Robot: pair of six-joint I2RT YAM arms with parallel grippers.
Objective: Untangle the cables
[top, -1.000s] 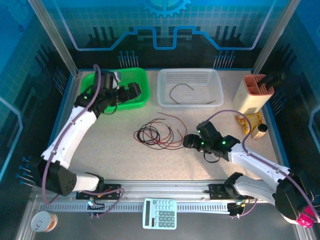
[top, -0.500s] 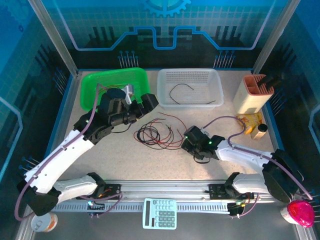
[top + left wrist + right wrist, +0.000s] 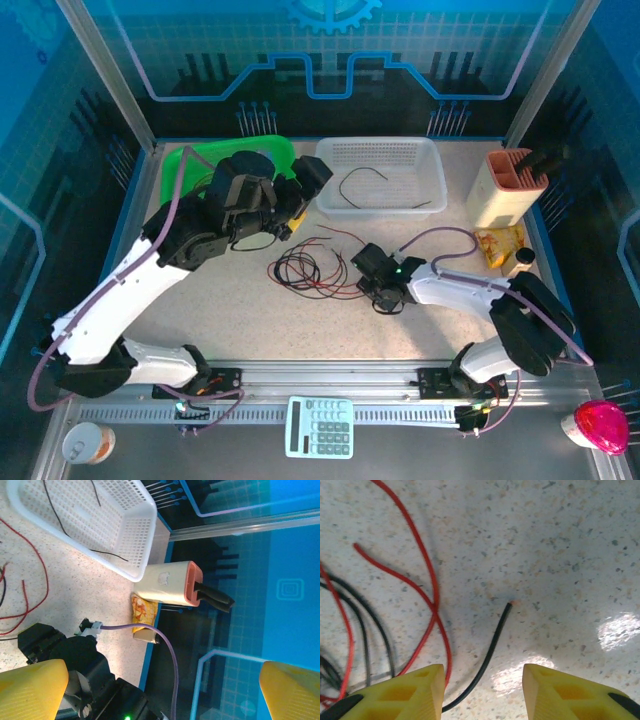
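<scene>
Across the speckled table, your white basket at upper centre already holds one black strand, so it looks like the drop-off for freed wires. The green basket sits at upper left, partly hidden by the left arm. Your left gripper hangs above the table just upper left of the tangle, jaws at full spread and holding nothing, probably waiting to pin the bunch.

The cables, red and black loops, lie at mid-table. Your right gripper sits low at their right edge, jaws partly open, with a loose black end running up between them, untouched.

Compared with a second ago, the left arm has swung in from the green basket. The right gripper has slid left to the tangle, and its jaws have narrowed.
</scene>
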